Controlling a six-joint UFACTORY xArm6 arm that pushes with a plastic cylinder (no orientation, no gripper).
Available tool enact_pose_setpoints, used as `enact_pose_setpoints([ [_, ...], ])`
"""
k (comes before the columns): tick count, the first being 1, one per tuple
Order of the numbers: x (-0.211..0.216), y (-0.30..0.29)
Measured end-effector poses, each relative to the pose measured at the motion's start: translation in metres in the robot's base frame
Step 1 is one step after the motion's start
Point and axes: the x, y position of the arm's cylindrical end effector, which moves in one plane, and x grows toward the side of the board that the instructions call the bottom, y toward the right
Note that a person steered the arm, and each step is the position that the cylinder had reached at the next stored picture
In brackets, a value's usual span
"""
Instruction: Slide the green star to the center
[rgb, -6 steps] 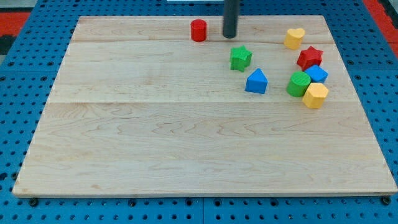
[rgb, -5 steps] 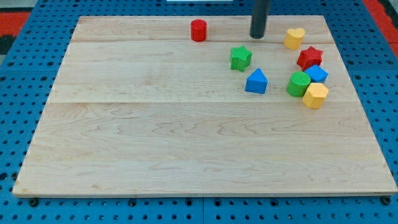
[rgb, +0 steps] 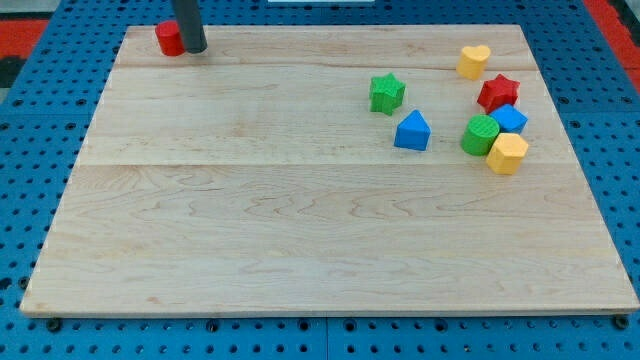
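My tip (rgb: 194, 49) sits at the tabletop's (rgb: 300, 250) top-left corner, touching the red cylinder (rgb: 168, 38) on its left. I have no jaws, only the rod. The green star (rgb: 386, 93) lies well off to my tip's right, beside the blue block (rgb: 412, 131).

No readable text or markings anywhere.

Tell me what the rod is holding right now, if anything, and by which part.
Nothing is held; the rod cannot grip. My tip rests against the right side of the red cylinder at the board's top left, far from the green star.
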Motion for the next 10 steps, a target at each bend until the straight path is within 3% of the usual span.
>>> enact_pose_setpoints([
  [4, -0.011, 0.037],
  [7, 0.05, 0.303],
  [8, 0.073, 0.319],
  [9, 0.076, 0.271],
  [10, 0.082, 0.265],
])
